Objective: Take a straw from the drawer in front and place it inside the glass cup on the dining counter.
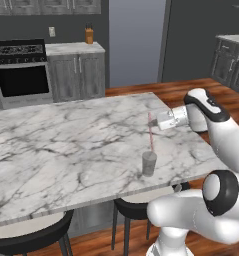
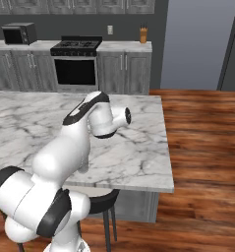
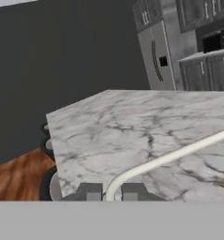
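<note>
Left base view, left to right: dining counter [image 1: 66, 145] of white veined marble; glass cup [image 1: 149, 163] upright near its front edge; straw [image 1: 151, 134] above the cup, tilted, lower end at the cup's mouth; gripper [image 1: 154, 120] closed on the straw's upper end. Hand view: fingertips [image 3: 90, 192] pinched around the pale straw [image 3: 169, 157] stretching across the marble.
</note>
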Controlling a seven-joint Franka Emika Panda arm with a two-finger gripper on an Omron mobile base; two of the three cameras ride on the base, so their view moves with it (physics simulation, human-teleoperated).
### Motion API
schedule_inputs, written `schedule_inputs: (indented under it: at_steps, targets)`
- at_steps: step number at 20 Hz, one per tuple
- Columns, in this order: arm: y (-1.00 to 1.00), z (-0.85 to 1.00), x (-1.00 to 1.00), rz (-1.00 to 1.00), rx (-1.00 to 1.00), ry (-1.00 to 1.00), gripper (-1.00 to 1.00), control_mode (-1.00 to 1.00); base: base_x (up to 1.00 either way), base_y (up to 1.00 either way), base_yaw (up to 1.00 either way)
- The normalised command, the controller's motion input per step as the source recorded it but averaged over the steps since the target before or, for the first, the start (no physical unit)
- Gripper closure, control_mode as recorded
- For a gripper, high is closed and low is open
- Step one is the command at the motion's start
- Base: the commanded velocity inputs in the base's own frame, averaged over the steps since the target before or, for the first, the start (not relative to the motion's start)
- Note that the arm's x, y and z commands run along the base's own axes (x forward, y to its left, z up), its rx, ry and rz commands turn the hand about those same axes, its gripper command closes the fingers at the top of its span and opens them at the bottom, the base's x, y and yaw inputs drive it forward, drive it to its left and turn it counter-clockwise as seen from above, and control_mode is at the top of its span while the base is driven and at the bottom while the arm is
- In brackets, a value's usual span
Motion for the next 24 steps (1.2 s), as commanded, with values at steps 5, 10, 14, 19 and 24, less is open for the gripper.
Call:
schedule_inputs:
  at_steps: [5,10,14,19,24]
  targets:
    - [0.0,0.0,0.23,0.11,0.12,0.0,1.0,-1.0,0.0,0.0,0.0]
    - [0.0,-0.03,0.05,0.07,0.03,0.0,1.0,-1.0,0.0,0.0,0.0]
    - [-0.06,-0.08,0.0,0.03,0.0,0.0,1.0,-1.0,0.0,0.0,0.0]
    - [-0.02,-0.12,0.0,0.01,0.0,0.0,1.0,-1.0,0.0,0.0,0.0]
    - [0.0,-0.15,0.0,0.02,0.0,0.0,1.0,-1.0,0.0,0.0,0.0]
